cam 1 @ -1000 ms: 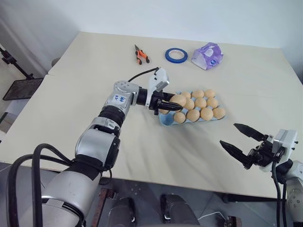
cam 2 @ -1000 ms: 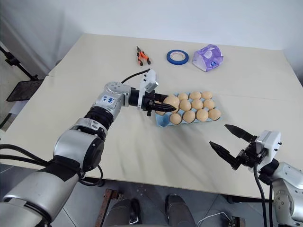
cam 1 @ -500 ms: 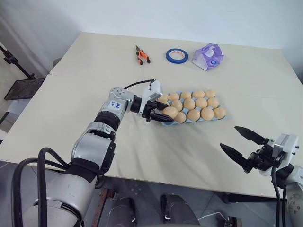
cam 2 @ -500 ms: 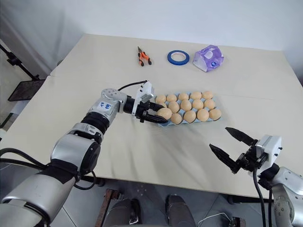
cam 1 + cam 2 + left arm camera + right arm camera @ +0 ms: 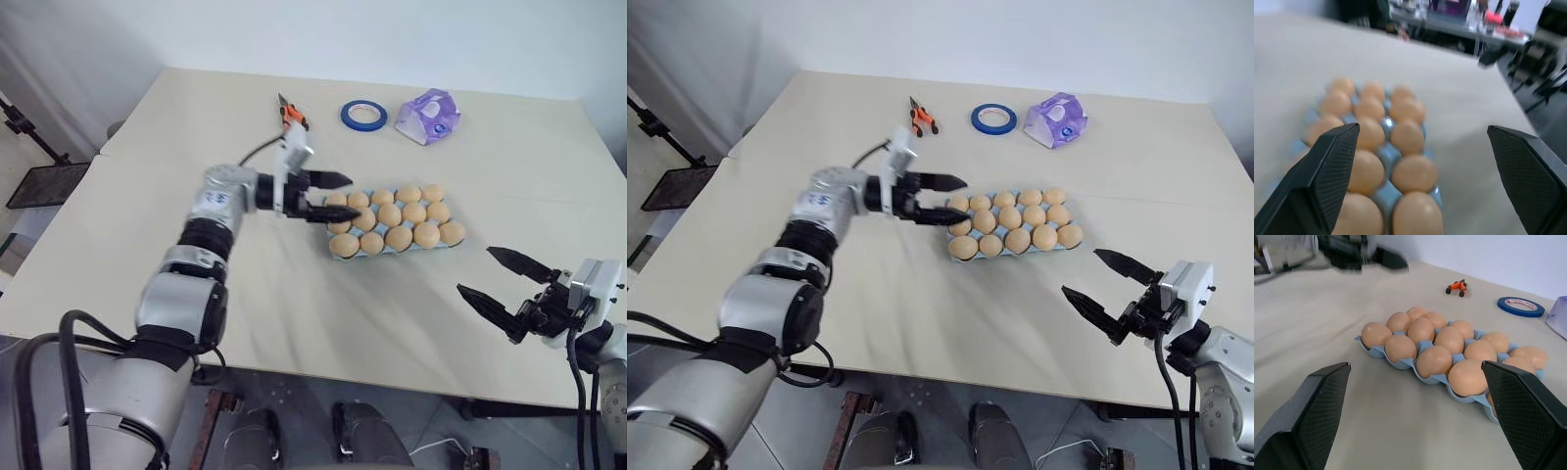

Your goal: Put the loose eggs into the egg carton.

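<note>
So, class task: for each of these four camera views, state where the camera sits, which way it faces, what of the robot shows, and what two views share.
Left eye view: on the head, looking forward and down over the table; both arms show, left gripper open beside the egg carton, right gripper open.
Right eye view: same head, same scene.
Left wrist view: looks along its own fingers over the eggs.
Right wrist view: faces the carton, pliers and blue tape roll beyond.
Shared: all four show the filled carton.
</note>
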### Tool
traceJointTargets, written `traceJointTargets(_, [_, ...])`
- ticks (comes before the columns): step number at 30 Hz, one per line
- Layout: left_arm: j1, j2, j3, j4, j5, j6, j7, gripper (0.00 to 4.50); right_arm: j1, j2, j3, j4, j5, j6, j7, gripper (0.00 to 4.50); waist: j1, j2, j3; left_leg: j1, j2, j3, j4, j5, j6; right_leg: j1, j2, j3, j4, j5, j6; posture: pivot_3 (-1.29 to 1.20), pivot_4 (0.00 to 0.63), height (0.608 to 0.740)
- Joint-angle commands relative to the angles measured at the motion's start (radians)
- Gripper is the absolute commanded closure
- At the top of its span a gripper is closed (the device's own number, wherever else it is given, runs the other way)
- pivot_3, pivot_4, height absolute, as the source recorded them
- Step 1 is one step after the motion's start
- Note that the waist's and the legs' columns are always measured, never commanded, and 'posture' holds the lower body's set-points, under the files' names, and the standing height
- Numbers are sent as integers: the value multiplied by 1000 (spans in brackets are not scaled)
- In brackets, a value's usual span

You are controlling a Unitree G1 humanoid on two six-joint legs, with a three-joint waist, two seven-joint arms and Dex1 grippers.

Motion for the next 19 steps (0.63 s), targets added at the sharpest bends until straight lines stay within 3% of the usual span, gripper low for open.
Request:
traceJointTargets(1, [71, 70, 13, -138, -37, 31, -39, 44, -37, -47, -32, 30, 21, 4, 39, 0, -4, 1, 0, 0, 0, 0, 0, 0, 0, 0, 0, 0, 0, 0, 0, 0, 150, 740])
traceJointTargets(9, [422, 293, 36, -473, -125, 125, -136, 44, -155, -123, 39, 174, -21, -4, 166, 0, -10, 1, 0, 2, 4, 0, 3, 1, -1, 0, 0, 1, 6, -1, -1, 0, 150, 740])
traceJointTargets(13, [564, 325, 80, -571, -173, 117, -99, 44, -224, -103, 95, 218, -37, -4, 193, 0, -6, 1, 0, 2, 8, -1, 7, 1, -1, 1, -1, 1, 9, -1, -1, 0, 150, 740])
traceJointTargets(19, [640, 347, 86, -634, -203, 137, -67, 44, -295, -79, 145, 266, -59, -14, 209, 0, -3, 1, 0, 1, 7, -2, 11, 1, 3, 2, -4, 0, 10, 1, -1, 0, 150, 740])
